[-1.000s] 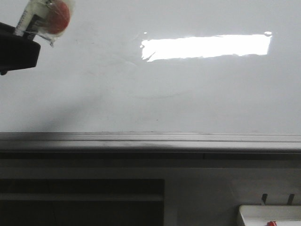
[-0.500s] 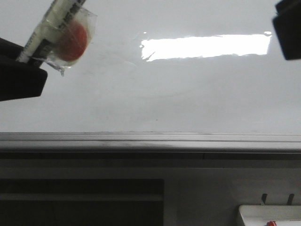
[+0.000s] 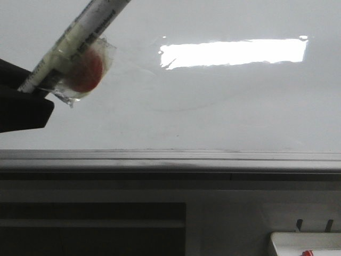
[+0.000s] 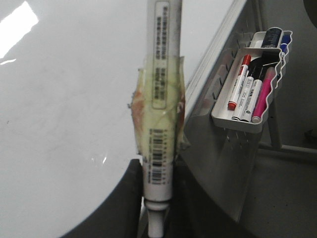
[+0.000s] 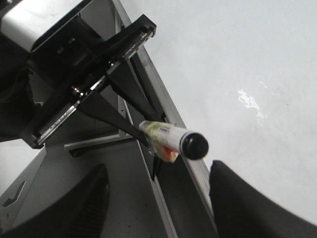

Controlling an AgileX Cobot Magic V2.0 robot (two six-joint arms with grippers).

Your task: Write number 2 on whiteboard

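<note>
In the front view we see the whiteboard (image 3: 224, 106) filling the upper part of the frame, glossy, with a bright rectangular glare and a grey edge strip (image 3: 170, 159) along its lower side. No drawn "2" shows on it; only faint smudges are visible. At the left edge the dark left gripper (image 3: 21, 104) clamps a white marker (image 3: 74, 45), which slants up and to the right in front of the board, with clear tape and a red blob (image 3: 88, 72) wrapped around its barrel. A corner of a white tray (image 3: 303, 242) sits at the lower right.

In the left wrist view the jaws close on the marker's (image 4: 161, 124) rear end, the barrel running away from them over the whiteboard (image 4: 64, 124). Beside the board hangs a tray (image 4: 247, 119) of red, black and pink markers.

In the right wrist view the right gripper (image 5: 156, 198) has its jaws wide apart, holding nothing. Between and beyond them we see the marker's black cap (image 5: 194, 145), held by the left gripper (image 5: 99, 74), with the whiteboard (image 5: 247, 74) to the side.
</note>
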